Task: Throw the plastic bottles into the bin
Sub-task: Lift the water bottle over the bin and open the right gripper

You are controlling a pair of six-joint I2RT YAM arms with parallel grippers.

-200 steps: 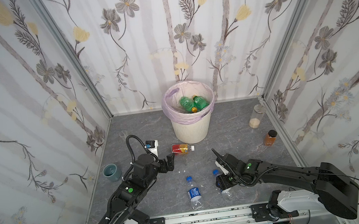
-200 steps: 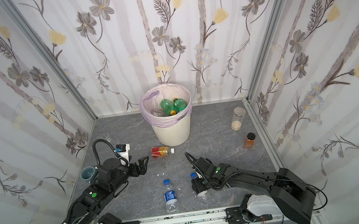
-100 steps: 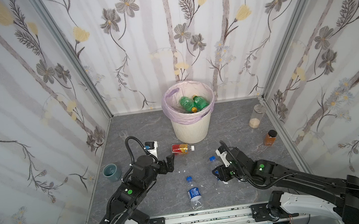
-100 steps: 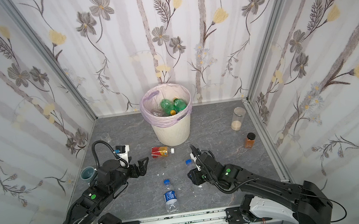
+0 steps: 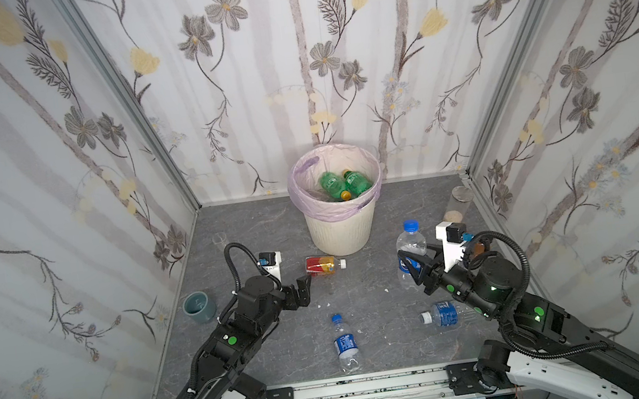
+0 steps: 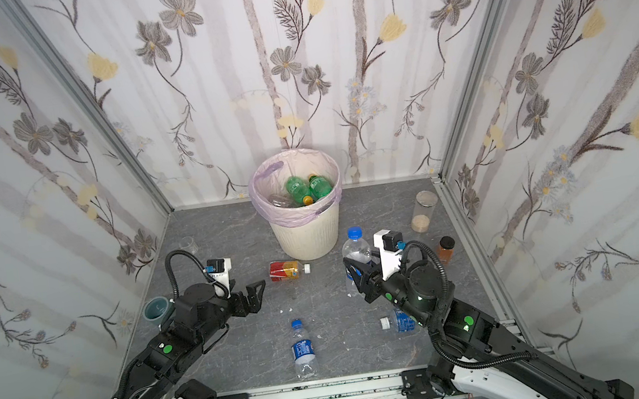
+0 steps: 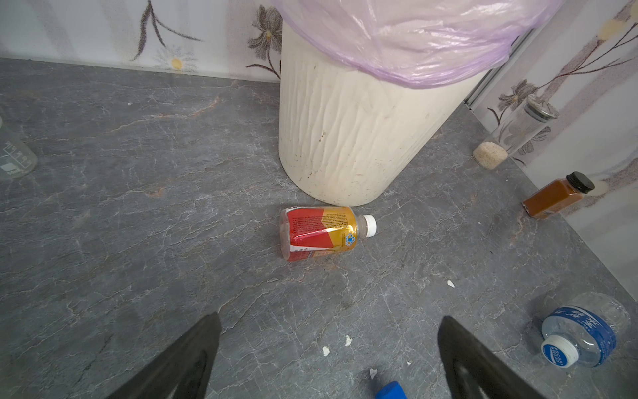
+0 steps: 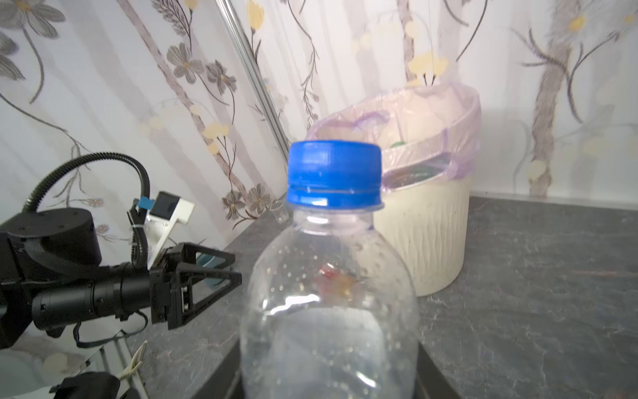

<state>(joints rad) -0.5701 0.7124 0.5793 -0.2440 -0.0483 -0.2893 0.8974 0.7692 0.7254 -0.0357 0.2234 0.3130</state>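
Labels first. The right gripper (image 5: pixel 413 268) is clamped on the held bottle (image 5: pixel 411 241), which is clear and upright with its blue cap up. Its blue band is half hidden by the fingers and unreadable.

The red-and-yellow bottle (image 7: pixel 321 233) lies on its side with its white cap toward 3 o'clock. It carries fine print and a small blue emblem, both too small to read.

A blue-label bottle (image 5: pixel 345 344) lies flat at 6 o'clock near the front rail (image 5: pixel 355 390), cap toward 12. A second blue-label bottle (image 5: pixel 444 314) lies at 4 o'clock beside the right arm, cap toward 9. The white characters on it are not legible. A beaker (image 7: pixel 13 159) has graduation marks, also illegible.

Room to move:
- **Bin:** the bin (image 5: pixel 341 231) sits at 12 o'clock near the back wall with a lilac bag folded over the rim. Green bottles (image 5: pixel 343 185) with yellow caps are inside.
- **Held bottle:** it is at the bin's 4 o'clock, apart from the bin wall.
- **Red-and-yellow bottle:** it is at the bin's 7 o'clock, just beside the base.
- **Left gripper:** the left gripper (image 5: pixel 302 291) is spread wide, gripping nothing, near the red-and-yellow bottle's 7 o'clock but apart from it.
- **Between the grippers:** the floor there is open.
- **Edges:** a grey-blue cup (image 5: pixel 199 306) is at 9 o'clock by the left wall. A grain jar (image 5: pixel 457 205) and an amber jar (image 6: pixel 446 249) stand along the right wall, at 2 to 3 o'clock.

Surface — a grey veined slab (image 5: pixel 254 226) with a few white crumbs. Floral wallpaper panels stand on three sides, with metal corner posts.
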